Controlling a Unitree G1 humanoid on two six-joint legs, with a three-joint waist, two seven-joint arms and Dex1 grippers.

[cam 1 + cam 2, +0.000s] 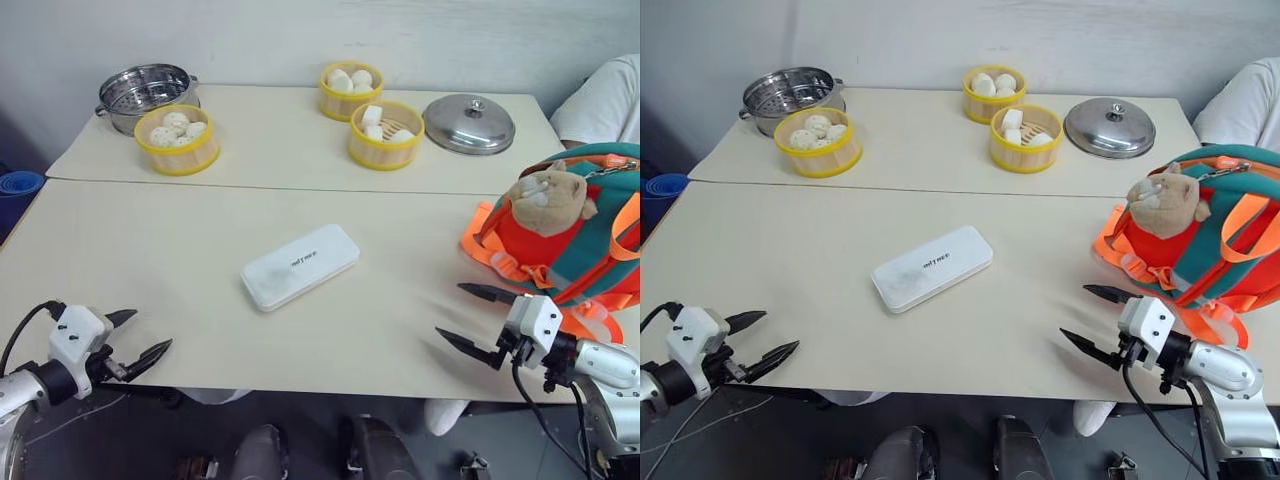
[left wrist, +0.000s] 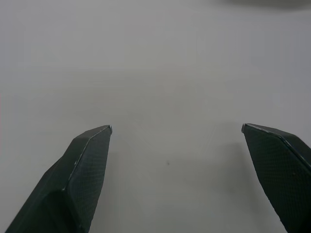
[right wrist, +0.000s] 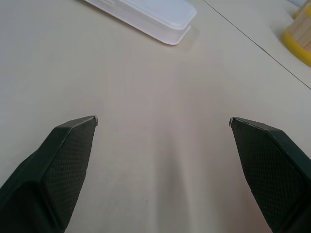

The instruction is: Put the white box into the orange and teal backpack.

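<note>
The white box (image 1: 299, 266) lies flat near the middle of the cream table, slanted, with small dark lettering on its lid; one end of the white box (image 3: 150, 14) also shows in the right wrist view. The orange and teal backpack (image 1: 580, 240) stands at the table's right edge, a tan plush charm (image 1: 548, 198) on its front. My left gripper (image 1: 145, 335) hovers open over the near left edge, nothing between its fingers. My right gripper (image 1: 462, 315) hangs open just left of the backpack's base, pointing toward the box and empty.
On the far half of the table stand three yellow steamer baskets of white buns (image 1: 178, 137) (image 1: 351, 88) (image 1: 386, 133), a metal steamer pot (image 1: 145, 93) and a metal lid (image 1: 468, 123). A seam (image 1: 270, 185) joins the two tabletops. A person's white sleeve (image 1: 610, 100) shows behind the backpack.
</note>
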